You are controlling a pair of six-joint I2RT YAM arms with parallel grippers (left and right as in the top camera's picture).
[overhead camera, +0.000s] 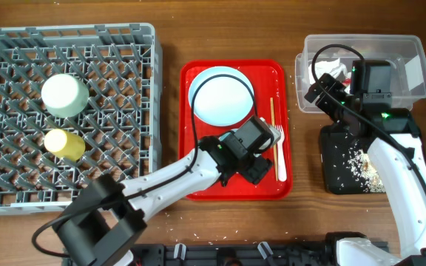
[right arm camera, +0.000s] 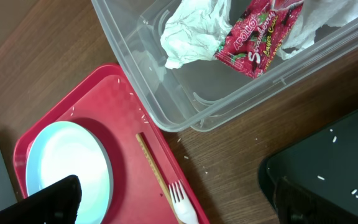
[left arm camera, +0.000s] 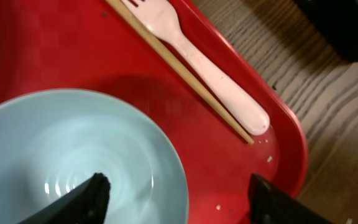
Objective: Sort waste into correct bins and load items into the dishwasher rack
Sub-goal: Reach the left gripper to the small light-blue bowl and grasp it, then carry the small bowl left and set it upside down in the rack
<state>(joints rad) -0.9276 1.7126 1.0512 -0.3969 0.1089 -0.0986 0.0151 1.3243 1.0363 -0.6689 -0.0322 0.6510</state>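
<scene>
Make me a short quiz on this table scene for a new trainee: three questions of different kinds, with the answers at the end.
1. True or false: the yellow cup sits in the rack.
2. Fill in: on the red tray, the chopstick lies right beside the white ____.
3. Where is the sachet wrapper? A) on the red tray, B) in the clear tub, C) in the rack.

Key: 1 true; 2 fork; 3 B.
</scene>
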